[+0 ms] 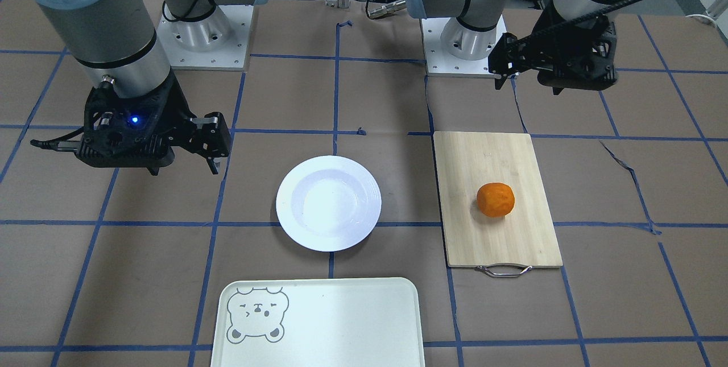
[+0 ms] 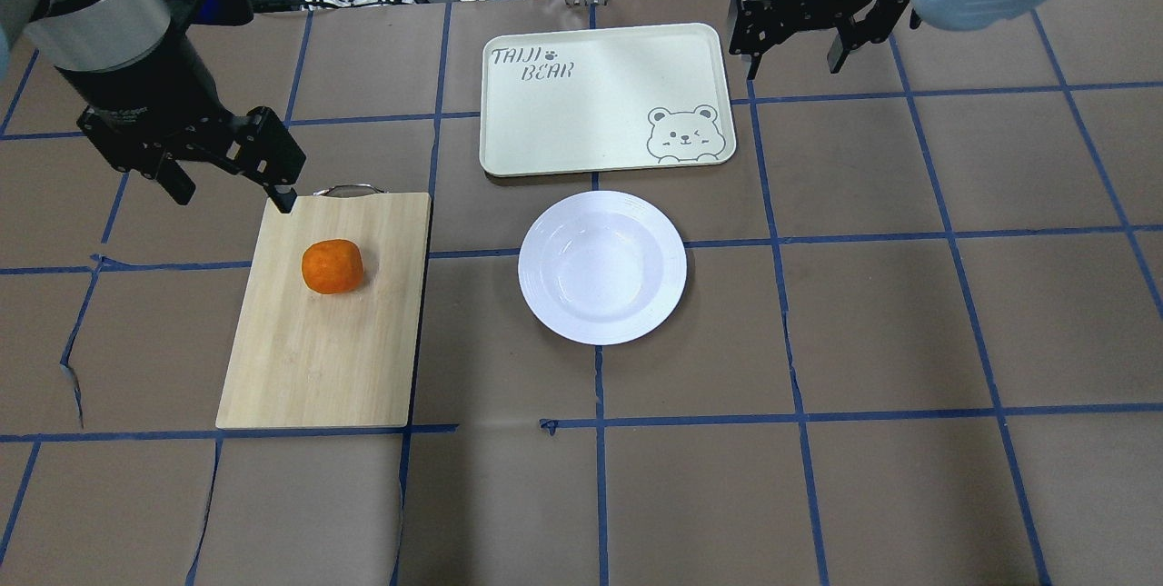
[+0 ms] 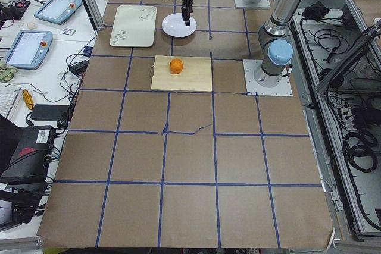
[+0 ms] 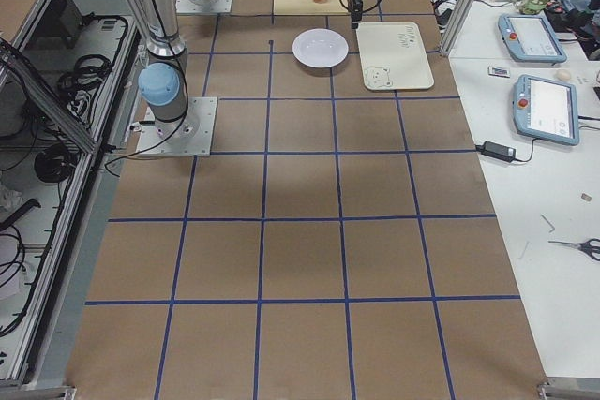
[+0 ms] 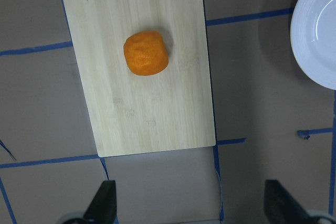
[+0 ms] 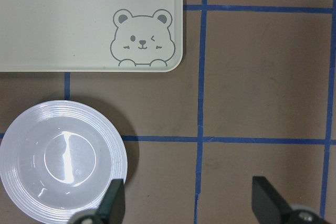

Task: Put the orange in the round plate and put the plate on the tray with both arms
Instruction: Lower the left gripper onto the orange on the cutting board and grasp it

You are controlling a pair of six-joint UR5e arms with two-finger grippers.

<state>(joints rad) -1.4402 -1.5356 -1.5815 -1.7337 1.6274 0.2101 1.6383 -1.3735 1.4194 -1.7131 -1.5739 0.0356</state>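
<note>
The orange point(image 2: 332, 266) point(image 1: 495, 200) point(image 5: 146, 52) rests on a bamboo cutting board point(image 2: 318, 359). The white round plate point(image 2: 601, 266) point(image 1: 329, 203) point(image 6: 60, 161) lies empty on the table, just in front of the pale tray point(image 2: 591, 104) point(image 1: 341, 327) point(image 6: 63, 19) with its bear face. My left gripper point(image 2: 234, 195) point(image 1: 529, 87) point(image 5: 191, 205) hovers open above the board's near end, apart from the orange. Beside the tray's bear corner, my right gripper point(image 2: 793, 66) point(image 1: 183, 169) point(image 6: 189, 203) hangs open and holds nothing.
The cutting board point(image 1: 495, 242) has a metal handle point(image 1: 504, 271) at its far end. Brown paper with blue tape lines covers the table. Cables and devices lie beyond the far edge, behind the tray.
</note>
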